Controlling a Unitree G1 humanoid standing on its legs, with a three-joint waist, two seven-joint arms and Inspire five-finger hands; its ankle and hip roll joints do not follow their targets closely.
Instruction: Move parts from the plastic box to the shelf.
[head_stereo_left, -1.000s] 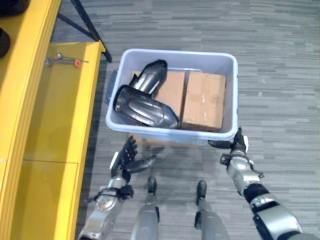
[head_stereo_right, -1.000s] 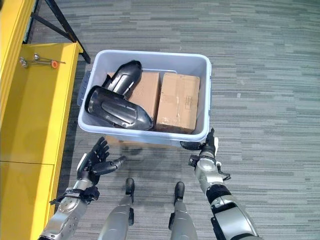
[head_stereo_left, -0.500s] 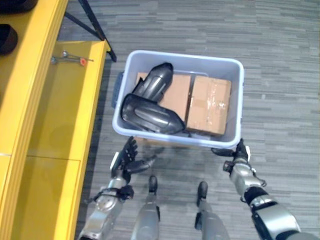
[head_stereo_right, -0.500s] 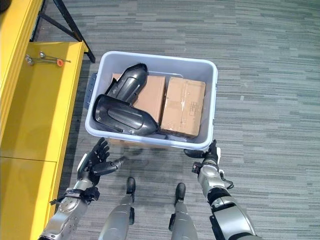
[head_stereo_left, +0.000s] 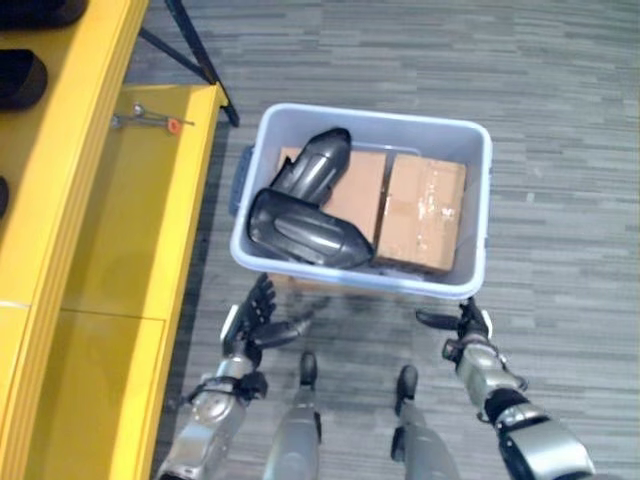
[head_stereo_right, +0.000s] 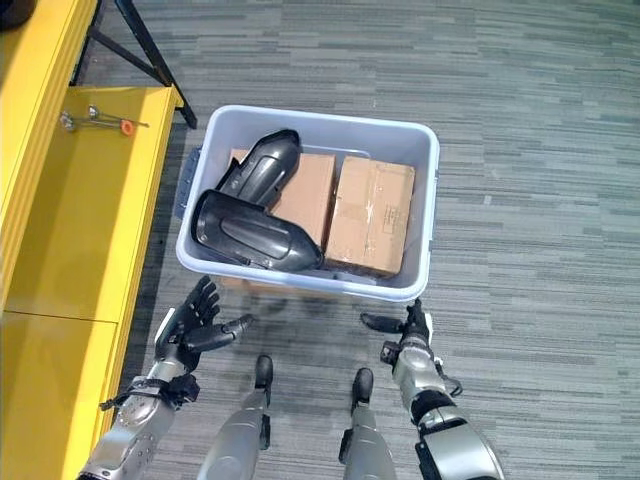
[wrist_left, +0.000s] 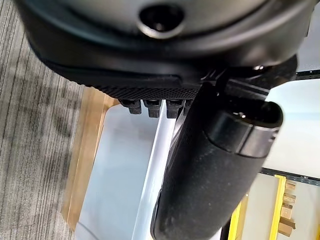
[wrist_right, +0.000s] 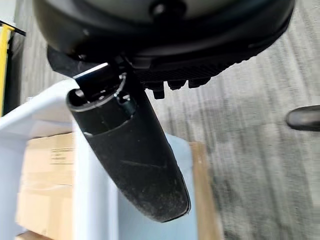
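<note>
Two black parts (head_stereo_left: 300, 225) lie at 9 o'clock in the plastic box (head_stereo_left: 470, 285), with the left robot hand (head_stereo_left: 250, 325) and right robot hand (head_stereo_left: 465, 330) spread apart at 6 o'clock.

At the centre of the frame a pale plastic box (head_stereo_right: 425, 210) sits on grey carpet, holding two black moulded parts (head_stereo_right: 248, 232) at its left and two cardboard boxes (head_stereo_right: 370, 216) at its right. A yellow shelf (head_stereo_right: 60, 250) runs down the left edge with a small tool, perhaps a wrench (head_stereo_right: 95, 122), at upper left. Below the box, the left hand (head_stereo_right: 190, 330) at lower left is spread with straight fingers, and the right hand (head_stereo_right: 408, 338) at lower centre-right has its thumb stretched out.
</note>
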